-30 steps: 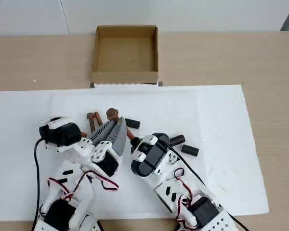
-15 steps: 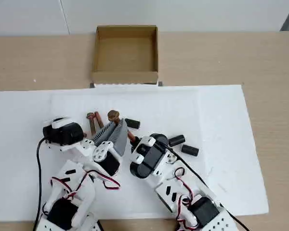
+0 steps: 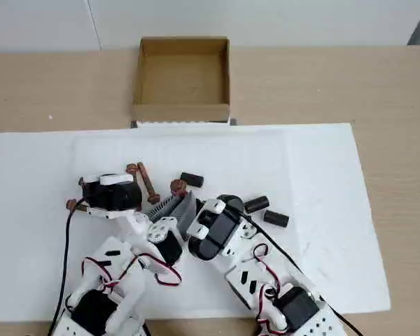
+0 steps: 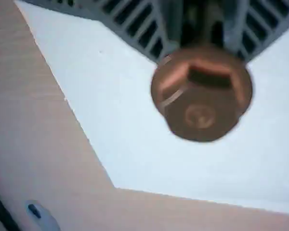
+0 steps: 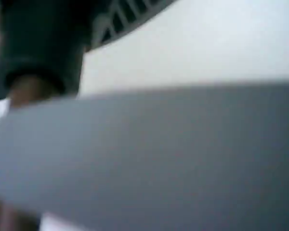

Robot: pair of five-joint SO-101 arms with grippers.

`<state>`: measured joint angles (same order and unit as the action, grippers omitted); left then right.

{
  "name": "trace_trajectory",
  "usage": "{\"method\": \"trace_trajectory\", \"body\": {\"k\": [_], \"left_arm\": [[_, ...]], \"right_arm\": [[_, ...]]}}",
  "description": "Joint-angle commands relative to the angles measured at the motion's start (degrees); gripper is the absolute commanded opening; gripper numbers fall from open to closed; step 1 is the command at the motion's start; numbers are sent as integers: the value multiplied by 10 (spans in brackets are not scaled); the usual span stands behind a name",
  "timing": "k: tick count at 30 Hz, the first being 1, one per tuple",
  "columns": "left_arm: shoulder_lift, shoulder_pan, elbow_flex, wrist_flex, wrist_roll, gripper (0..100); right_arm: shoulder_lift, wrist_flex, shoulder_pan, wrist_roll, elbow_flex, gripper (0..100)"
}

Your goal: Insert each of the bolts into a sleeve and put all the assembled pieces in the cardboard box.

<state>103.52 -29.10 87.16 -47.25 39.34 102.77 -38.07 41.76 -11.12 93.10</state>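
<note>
My left gripper (image 3: 180,199) is shut on a copper bolt (image 3: 178,187). Its hex head (image 4: 202,96) faces the left wrist camera between the grey fingers (image 4: 135,24). That bolt points at the right arm (image 3: 215,225) close beside it. In the right wrist view a black sleeve (image 5: 38,43) sits against my right gripper's ribbed finger (image 5: 127,17), with a brown shaft end (image 5: 29,89) at its mouth. A broad grey finger (image 5: 159,154) covers the rest. Two loose bolts (image 3: 141,178) and three loose sleeves (image 3: 191,180) (image 3: 256,204) (image 3: 276,218) lie on the white sheet (image 3: 315,161).
The open cardboard box (image 3: 184,110) stands at the far edge of the sheet, centred, with nothing in it. Another bolt head (image 3: 72,205) peeks out beside the left arm's motor. The tan table (image 3: 378,84) surrounds the sheet.
The left gripper has swung right and back toward the right arm, carrying the bolt away from the loose bolts. The right arm has barely shifted.
</note>
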Motion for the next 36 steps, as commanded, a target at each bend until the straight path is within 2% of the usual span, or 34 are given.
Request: {"method": "trace_trajectory", "body": {"k": [1, 5, 10, 12, 26, 29, 32, 34, 36], "left_arm": [[4, -29, -2, -17, -20, 5], [4, -25, -3, -18, -27, 24], [4, -7, -5, -27, -52, 214], [4, -6, -6, -34, -67, 237], [3, 82, -92, -46, -121, 230], [3, 102, -116, -47, -126, 140], [4, 129, -125, -47, -183, 0], [3, 149, -124, -49, -222, 24], [3, 175, -124, -67, -246, 4]], "right_arm": [[7, 16, 2, -6, -56, 2], [7, 15, 2, -6, -56, 2], [7, 13, 1, -6, -56, 2], [7, 13, 1, -6, -56, 2], [7, 12, -10, -3, -34, 2], [7, 12, -43, 33, -35, 2], [5, 12, -84, 61, -36, 2], [0, 10, -116, 76, -36, 2], [0, -13, -145, 96, -36, 2]]}}
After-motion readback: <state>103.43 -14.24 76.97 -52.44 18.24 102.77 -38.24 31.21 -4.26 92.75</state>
